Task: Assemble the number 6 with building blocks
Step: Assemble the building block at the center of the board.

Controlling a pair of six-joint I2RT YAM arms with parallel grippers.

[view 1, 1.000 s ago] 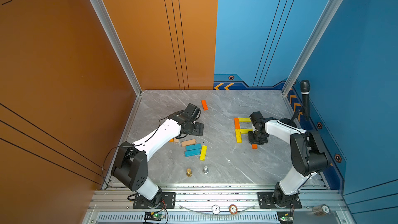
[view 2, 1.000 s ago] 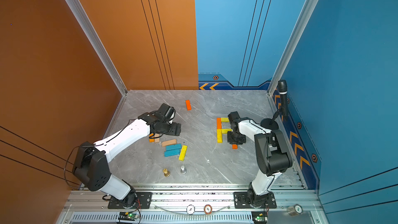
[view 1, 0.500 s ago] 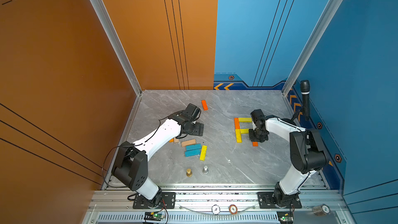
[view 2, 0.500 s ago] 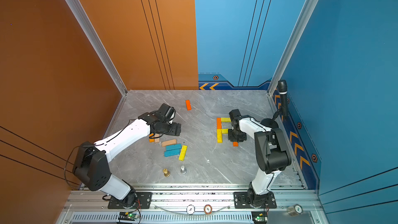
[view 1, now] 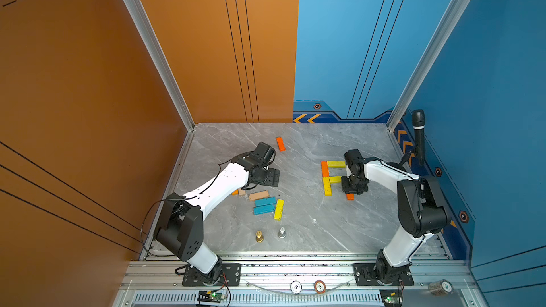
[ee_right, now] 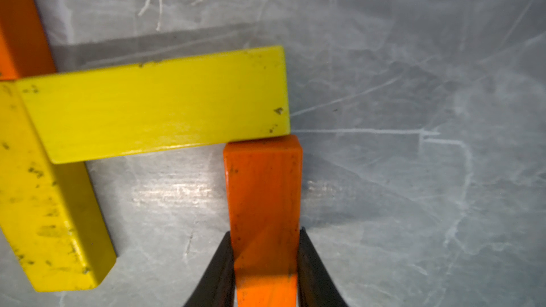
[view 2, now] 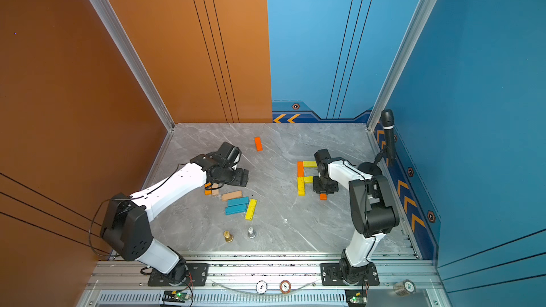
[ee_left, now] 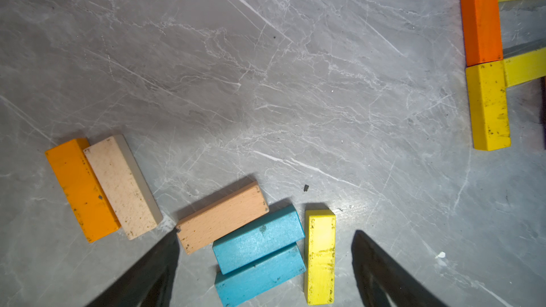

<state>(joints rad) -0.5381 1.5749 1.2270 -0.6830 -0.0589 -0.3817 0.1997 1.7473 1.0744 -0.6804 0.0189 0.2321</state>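
My right gripper (ee_right: 265,249) is shut on an orange block (ee_right: 263,202), whose far end touches the end of a yellow block (ee_right: 153,104). In a top view this gripper (view 1: 354,187) stands beside the laid figure: an orange upright (view 1: 324,168), a yellow top bar (view 1: 336,164), the yellow middle bar (view 1: 335,179) and a yellow lower upright (view 1: 327,189). My left gripper (ee_left: 267,233) hangs open above loose blocks: tan (ee_left: 223,217), two teal (ee_left: 258,237), yellow (ee_left: 320,256), orange (ee_left: 81,190) and pale tan (ee_left: 122,186).
A lone orange block (view 1: 280,144) lies toward the back. A gold pawn (view 1: 259,236) and a silver pawn (view 1: 282,233) stand near the front edge. A black microphone (view 1: 418,134) stands on a round base by the right wall. Two chips (view 1: 296,287) sit on the front rail.
My right gripper has carried the orange block slightly toward the back, up against the yellow middle bar. The left arm has not moved.
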